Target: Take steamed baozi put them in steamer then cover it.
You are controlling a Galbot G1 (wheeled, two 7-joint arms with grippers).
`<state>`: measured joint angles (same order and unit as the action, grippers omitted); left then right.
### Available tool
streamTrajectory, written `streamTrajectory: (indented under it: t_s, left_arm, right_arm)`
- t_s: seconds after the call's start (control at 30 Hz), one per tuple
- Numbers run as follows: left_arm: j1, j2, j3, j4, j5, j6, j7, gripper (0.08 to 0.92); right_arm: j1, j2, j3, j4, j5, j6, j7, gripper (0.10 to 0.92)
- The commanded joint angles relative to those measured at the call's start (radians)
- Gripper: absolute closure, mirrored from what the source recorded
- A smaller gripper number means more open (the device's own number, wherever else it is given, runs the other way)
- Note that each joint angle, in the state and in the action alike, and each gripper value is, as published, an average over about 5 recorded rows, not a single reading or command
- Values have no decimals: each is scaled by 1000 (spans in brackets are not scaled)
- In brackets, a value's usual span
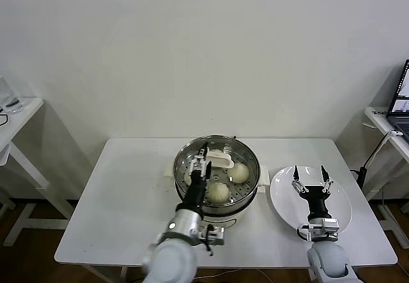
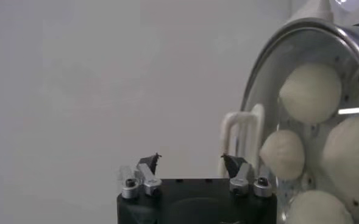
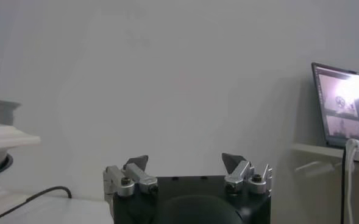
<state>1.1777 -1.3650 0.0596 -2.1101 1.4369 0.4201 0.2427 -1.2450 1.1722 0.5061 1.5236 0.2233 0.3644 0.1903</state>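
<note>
The steel steamer (image 1: pixel 246 158) stands at the table's centre with several cream-white baozi (image 1: pixel 239 172) on its perforated tray. The glass cover lies on it, its white handle (image 1: pixel 220 158) over the middle. In the left wrist view the baozi (image 2: pixel 310 91) show through the cover's glass inside its metal rim (image 2: pixel 270 52). The handle (image 2: pixel 243 131) is just beyond one fingertip. My left gripper (image 1: pixel 200 161) is open and empty over the steamer's left part, beside the handle; it also shows in the left wrist view (image 2: pixel 191 161). My right gripper (image 1: pixel 312 177) is open and empty above the white plate (image 1: pixel 339 200).
The plate at the right of the steamer holds nothing. A laptop (image 3: pixel 344 106) stands on a side table at the far right. Another side table (image 1: pixel 16 114) is at the far left. A cable (image 3: pixel 27 201) lies on the table near the steamer's base.
</note>
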Motion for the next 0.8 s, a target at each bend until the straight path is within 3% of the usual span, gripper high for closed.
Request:
streamTrajectory:
  t_s: [0.03,0.13,0.27,0.5,0.8]
  left_arm:
    - [112,174,-330,-155,-635,-72,-235,181]
    - [112,167,-462,-80,-937,-180,-333,178]
    - [133,193,-543,2,-1230,-297,-358,177]
    - [157,165,-622,170,-1451,-396,-247,177]
    - [175,120,-653,241,-1435,-444,-211,177]
  right_arm:
    - [-41,-11,-15,87,139,-122,-3,203]
    - [-69,-13,-10,127,208,-155,-19,203]
    - [-102,-16,-2,159,270,-183,-18,203]
    - [-142,-9,8,175,272,-183,-7,203]
    - [-170,6,13,198,264,-188,-17,203]
